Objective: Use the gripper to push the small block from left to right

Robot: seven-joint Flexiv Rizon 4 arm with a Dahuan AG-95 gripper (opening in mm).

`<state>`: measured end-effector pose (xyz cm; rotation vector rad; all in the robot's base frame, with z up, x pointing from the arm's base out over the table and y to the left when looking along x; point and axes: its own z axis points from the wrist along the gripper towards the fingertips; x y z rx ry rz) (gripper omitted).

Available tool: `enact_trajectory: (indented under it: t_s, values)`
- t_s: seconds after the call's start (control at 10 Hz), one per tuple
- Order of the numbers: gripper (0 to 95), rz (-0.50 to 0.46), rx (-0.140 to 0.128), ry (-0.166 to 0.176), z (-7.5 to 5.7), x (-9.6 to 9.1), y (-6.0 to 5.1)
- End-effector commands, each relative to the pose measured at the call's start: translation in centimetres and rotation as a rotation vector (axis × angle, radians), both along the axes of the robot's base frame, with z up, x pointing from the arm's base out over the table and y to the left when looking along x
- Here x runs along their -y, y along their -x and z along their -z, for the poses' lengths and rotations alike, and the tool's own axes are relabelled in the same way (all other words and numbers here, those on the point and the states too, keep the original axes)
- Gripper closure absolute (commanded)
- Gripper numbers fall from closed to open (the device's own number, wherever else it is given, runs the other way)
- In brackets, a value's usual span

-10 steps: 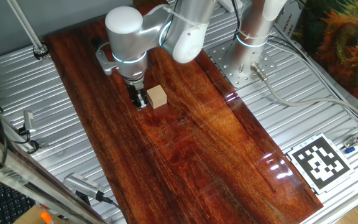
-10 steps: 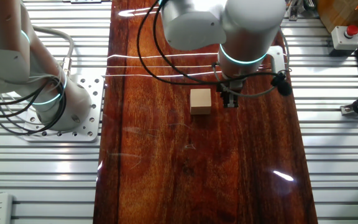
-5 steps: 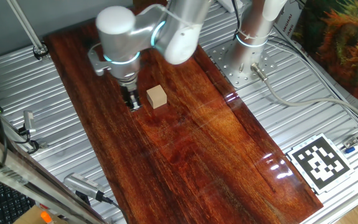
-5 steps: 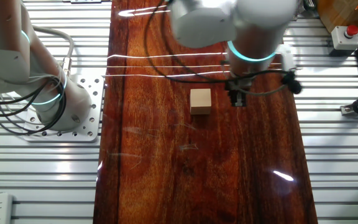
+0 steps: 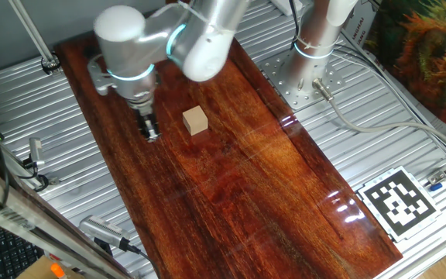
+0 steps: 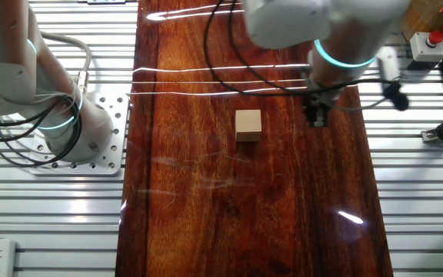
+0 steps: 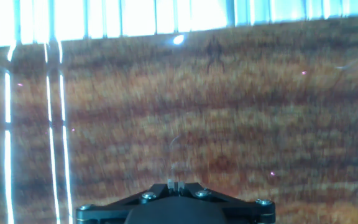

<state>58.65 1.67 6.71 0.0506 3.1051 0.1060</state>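
Note:
The small block (image 5: 195, 120) is a pale tan wooden cube lying on the dark wooden board; it also shows in the other fixed view (image 6: 248, 125). My gripper (image 5: 151, 132) hangs from the silver-grey arm with a light blue ring, its black tip low over the board and well to the left of the block, apart from it. In the other fixed view the gripper (image 6: 316, 118) stands to the block's right with a clear gap. In the hand view the gripper (image 7: 176, 184) has its fingertips pressed together, shut on nothing; the block is out of that view.
The wooden board (image 5: 231, 178) lies on ribbed metal table tops. A second arm's base (image 5: 314, 46) stands at the back right on a bolted plate. A black-and-white printed marker (image 5: 399, 200) lies at the front right. Cables run along the right side.
My gripper has moved away from the block, leftward in one fixed view and rightward in the other, opening a gap. The block has stayed where it was.

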Motion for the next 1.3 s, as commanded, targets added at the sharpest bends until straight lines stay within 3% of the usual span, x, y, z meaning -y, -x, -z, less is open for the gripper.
enact_trajectory:
  t_s: [0.1, 0.3, 0.7, 1.3]
  values:
    - [95.0, 0.002, -0.003, -0.005, -0.7, 0.3, -0.8]
    - [95.0, 0.000, -0.002, -0.007, -1.6, 0.5, -1.5]
    - [95.0, 0.005, -0.004, -0.012, -3.4, 0.3, -1.6]
    - [95.0, 0.009, -0.006, -0.015, -4.6, 0.2, -2.8]
